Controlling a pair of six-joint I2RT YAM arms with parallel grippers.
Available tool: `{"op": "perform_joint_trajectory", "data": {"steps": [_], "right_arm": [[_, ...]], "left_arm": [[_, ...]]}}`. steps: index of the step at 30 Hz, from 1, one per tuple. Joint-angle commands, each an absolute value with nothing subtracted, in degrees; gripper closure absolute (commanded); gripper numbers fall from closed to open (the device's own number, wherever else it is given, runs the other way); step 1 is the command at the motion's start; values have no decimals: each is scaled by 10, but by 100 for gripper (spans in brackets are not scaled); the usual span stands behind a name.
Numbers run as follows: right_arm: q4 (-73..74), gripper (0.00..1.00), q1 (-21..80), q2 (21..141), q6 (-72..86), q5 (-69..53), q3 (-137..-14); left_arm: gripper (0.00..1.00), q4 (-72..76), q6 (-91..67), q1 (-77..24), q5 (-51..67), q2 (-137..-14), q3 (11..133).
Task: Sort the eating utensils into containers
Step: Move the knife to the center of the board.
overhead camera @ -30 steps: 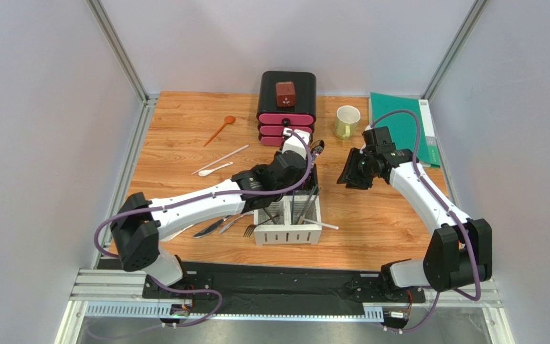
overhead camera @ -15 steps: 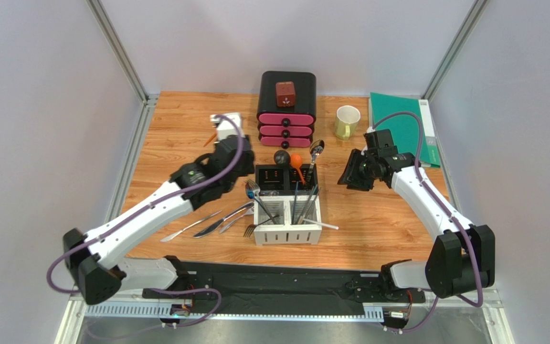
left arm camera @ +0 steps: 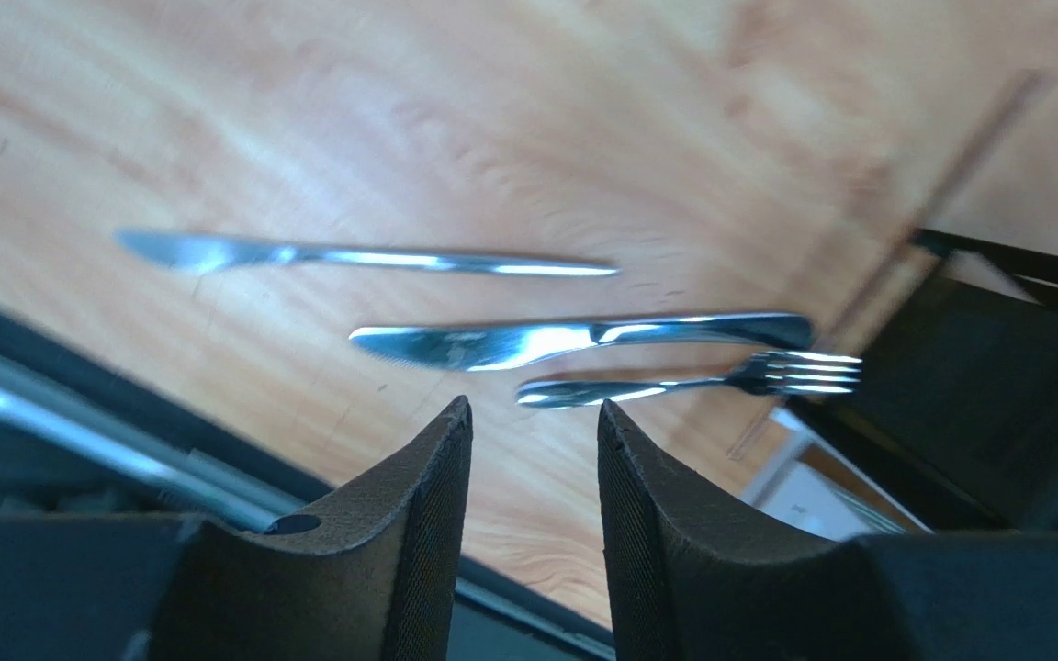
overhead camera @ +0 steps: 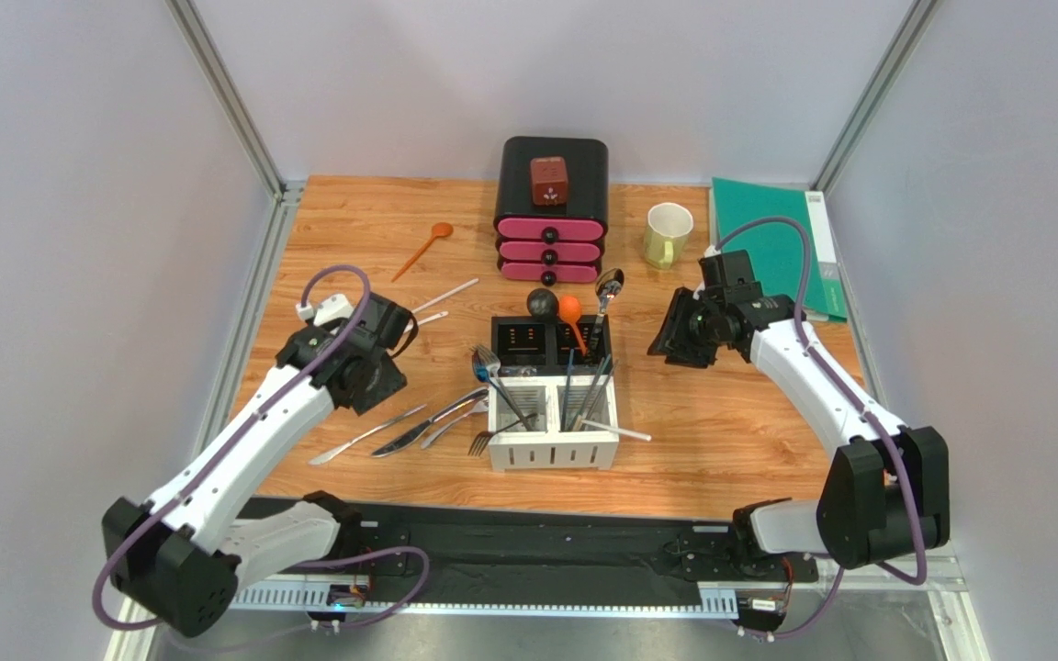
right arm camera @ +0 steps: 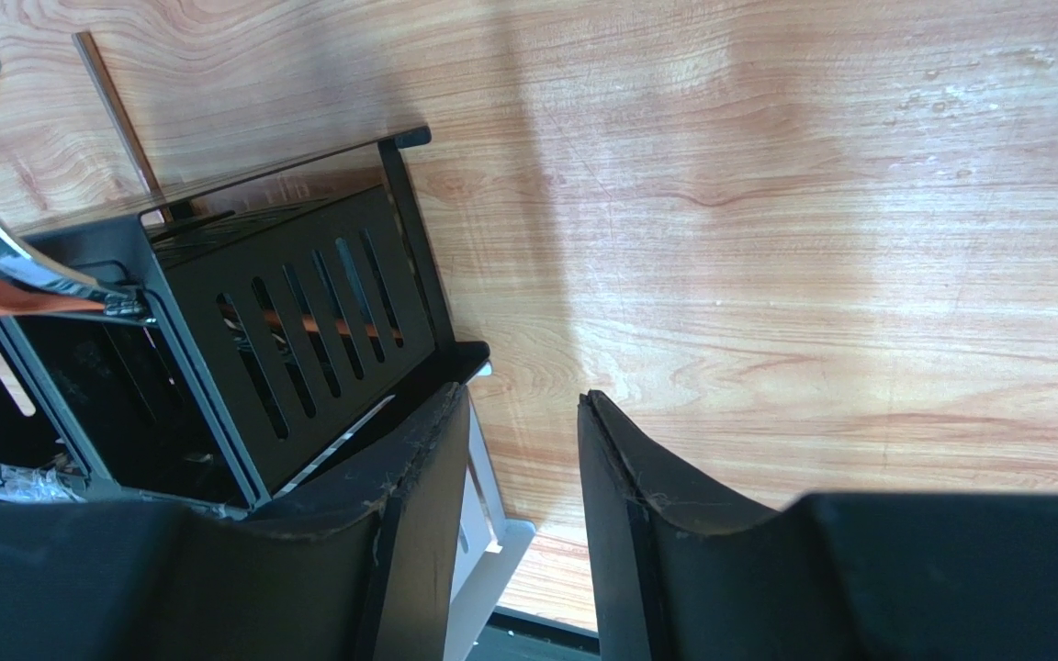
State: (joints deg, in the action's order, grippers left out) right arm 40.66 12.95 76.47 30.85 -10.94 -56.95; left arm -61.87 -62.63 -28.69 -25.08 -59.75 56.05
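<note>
Left end effector (left arm camera: 535, 420): mine, jaws partly apart with nothing between them, hanging above the loose cutlery
Right end effector (right arm camera: 518, 413): also parted and empty, waiting just right of the caddy (overhead camera: 555, 450)
Loose metal pieces: outer knife (left arm camera: 355, 258), middle knife (left arm camera: 576, 338) and fork (left arm camera: 693, 382) lie flat on the counter (overhead camera: 714, 413), side by side, the fork nearest the caddy
Farther off: orange spoon (overhead camera: 424, 249) lies near the back left, well apart from the caddy
Step in hand, as I judge it: picking up one flat piece with my left
Doing it well: I turn the jaws across a handle, come straight down, pinch at mid-handle and take only one piece
Risk: thin flat metal may slip out or drag its neighbour along
</note>
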Motion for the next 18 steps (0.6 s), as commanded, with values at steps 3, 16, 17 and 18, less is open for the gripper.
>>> {"op": "perform_joint_trajectory", "data": {"steps": [3,16,17,18], "right_arm": [[380,60,128,776,318,-118,-596],[375,60,104,797,304,-119,-594],[376,60,102,801,303,-120,-595],[377,60,101,803,300,-120,-599]], "left_arm": [[55,-664,-654,-187,-160,-683,534],[55,-589,-647,-104,-107,-836,541],[55,-588,-652,-103,-105,-844,541],[54,-584,-660,-100,-105,-846,542]]}}
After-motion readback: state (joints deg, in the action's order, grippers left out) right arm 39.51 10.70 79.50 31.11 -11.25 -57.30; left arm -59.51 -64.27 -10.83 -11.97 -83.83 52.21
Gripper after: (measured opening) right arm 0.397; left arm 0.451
